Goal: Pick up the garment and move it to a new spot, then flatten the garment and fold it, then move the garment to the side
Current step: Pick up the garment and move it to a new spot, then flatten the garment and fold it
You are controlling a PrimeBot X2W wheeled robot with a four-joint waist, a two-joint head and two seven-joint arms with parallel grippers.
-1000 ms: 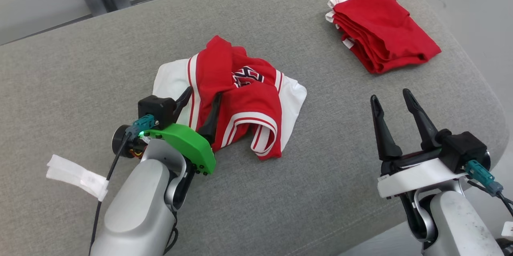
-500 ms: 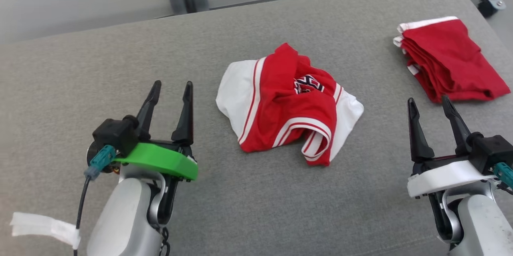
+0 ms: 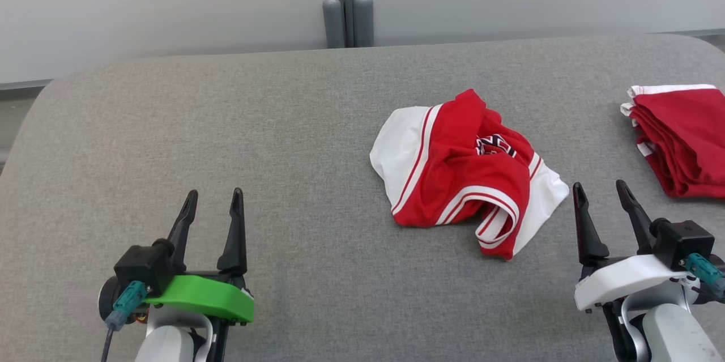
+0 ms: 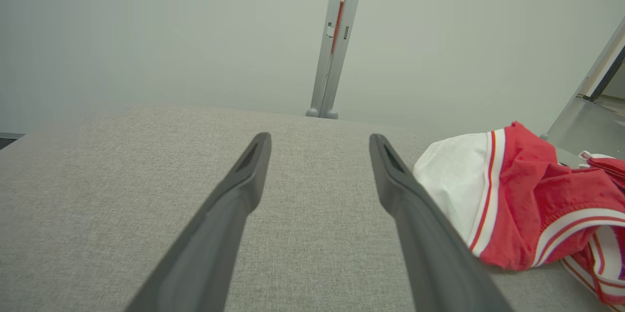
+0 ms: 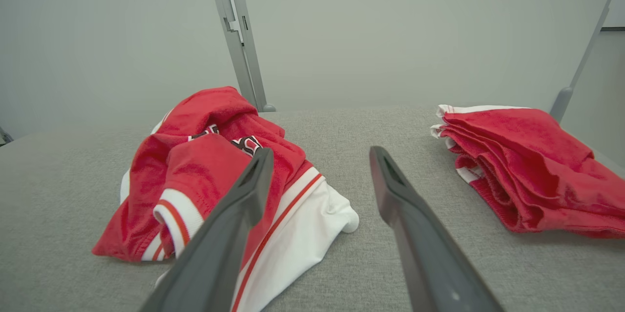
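One crumpled garment (image 3: 464, 175) lies slanting far-left to near-right. One folded red pile (image 3: 679, 141), perhaps several pieces, lies to its right. Left gripper (image 3: 214, 194) and right gripper (image 3: 598, 185): fingers spread, empty.

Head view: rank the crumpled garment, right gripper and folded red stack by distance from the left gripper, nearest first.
From the left gripper, fingers open:
1. crumpled garment, off to its right, around the middle of the view.
2. right gripper, further right, just past the garment's white corner.
3. folded red stack, at the far right edge and a little further back.
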